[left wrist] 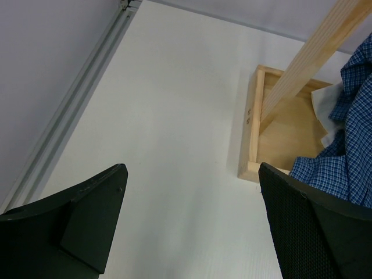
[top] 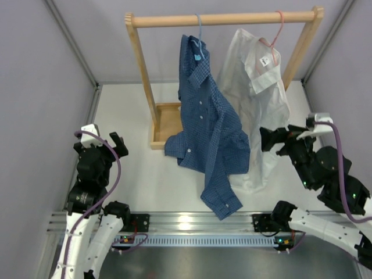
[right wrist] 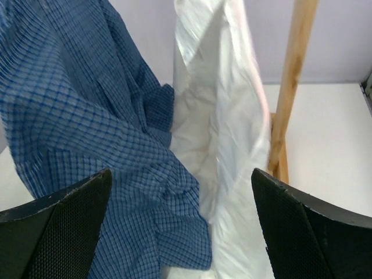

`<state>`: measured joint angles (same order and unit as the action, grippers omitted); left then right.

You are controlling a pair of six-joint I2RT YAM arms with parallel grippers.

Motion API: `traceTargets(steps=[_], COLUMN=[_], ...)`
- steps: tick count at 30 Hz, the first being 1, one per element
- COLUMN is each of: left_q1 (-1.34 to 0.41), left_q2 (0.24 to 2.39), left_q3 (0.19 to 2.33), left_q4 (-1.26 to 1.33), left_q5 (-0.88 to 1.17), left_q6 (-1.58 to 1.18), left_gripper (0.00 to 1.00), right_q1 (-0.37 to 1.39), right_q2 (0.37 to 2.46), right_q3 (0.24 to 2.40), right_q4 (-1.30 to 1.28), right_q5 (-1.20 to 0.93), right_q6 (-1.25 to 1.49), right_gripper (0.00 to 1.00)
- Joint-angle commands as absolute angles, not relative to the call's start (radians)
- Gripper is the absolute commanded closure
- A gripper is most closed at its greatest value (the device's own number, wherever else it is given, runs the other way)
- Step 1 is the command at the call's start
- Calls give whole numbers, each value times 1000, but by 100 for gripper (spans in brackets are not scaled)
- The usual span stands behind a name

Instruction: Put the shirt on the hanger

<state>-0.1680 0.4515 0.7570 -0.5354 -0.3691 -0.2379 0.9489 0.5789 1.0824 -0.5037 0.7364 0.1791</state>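
The dark blue checked shirt [top: 209,122] hangs from the light-blue hanger [top: 199,35] on the wooden rail, its lower part draped down to the table. My right gripper [top: 273,139] is open just right of the hanging clothes, holding nothing; in the right wrist view the shirt [right wrist: 99,133] fills the left, ahead of the right gripper [right wrist: 180,232]. My left gripper [top: 110,142] stands open at the left, well clear of the shirt. In the left wrist view only the shirt's edge [left wrist: 349,145] shows beyond the open left gripper [left wrist: 192,226].
A plain white shirt [top: 256,104] hangs on a pink hanger [top: 278,32] right of the blue one. The wooden rack [top: 221,20] has a box-like base [top: 165,125] on the white table. Grey walls close in on both sides.
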Motion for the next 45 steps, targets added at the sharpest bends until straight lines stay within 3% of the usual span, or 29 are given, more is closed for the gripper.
traceTargets(steps=[1,13,45], left_q1=[-163,-163,-161], left_q2=[443,359,288], left_q3=[749,693,663], left_q4=[-540,-508,-479], left_q5=[-296,-322,-287], left_q6=[-241,-225,-201], left_gripper=[2,2,2], right_q1=[954,954,954], right_q2=[447,244,291], right_q3=[994,996,1048], right_q4=[-676,-905,-956], right_q5=[770,881,953], right_q6=[239,247,219], right_gripper=[1,1,1])
